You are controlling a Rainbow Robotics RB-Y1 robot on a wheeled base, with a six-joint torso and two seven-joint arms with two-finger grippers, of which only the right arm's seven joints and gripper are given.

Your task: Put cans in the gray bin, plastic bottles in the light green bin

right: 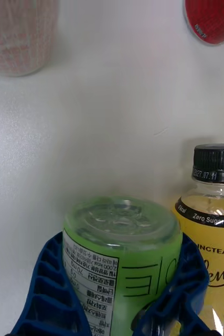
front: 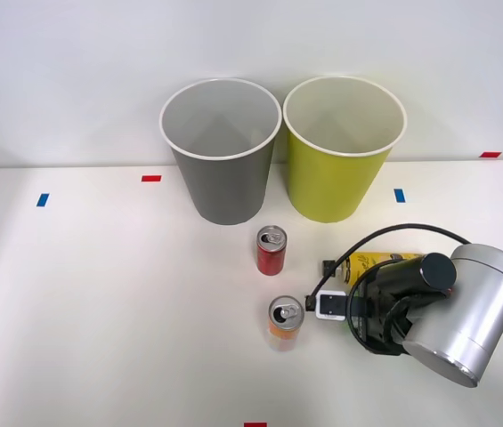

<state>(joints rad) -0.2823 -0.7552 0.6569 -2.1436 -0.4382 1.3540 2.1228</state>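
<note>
A white desk is seen from above against a plain pale wall; small red and blue tape marks are scattered along its far part and near edge. Two tall tapered bins stand side by side at the back of the desk, nearly touching: the gray bin toward the robot's left and the light green bin toward its right, both upright with white rims and pale insides. The silver right arm is brought in low from the robot's right, trailing a black cable that arcs over the wrist.

In front of the bins, the red can stands upright just ahead of the gap between them, and the orange can stands upright nearer the robot, a little apart from the red one. The yellow-label bottle lies on the desk beside the arm, partly hidden by the wrist.

In the wrist view, the hand is clamped on the green-label bottle, its blue ribbed fingers pressed against either side of the label, with the bottle's base facing outward. The yellow-label bottle lies just beside the held bottle, its black cap pointing toward the cans. Both cans are seen beyond, well apart from the held bottle.
</note>
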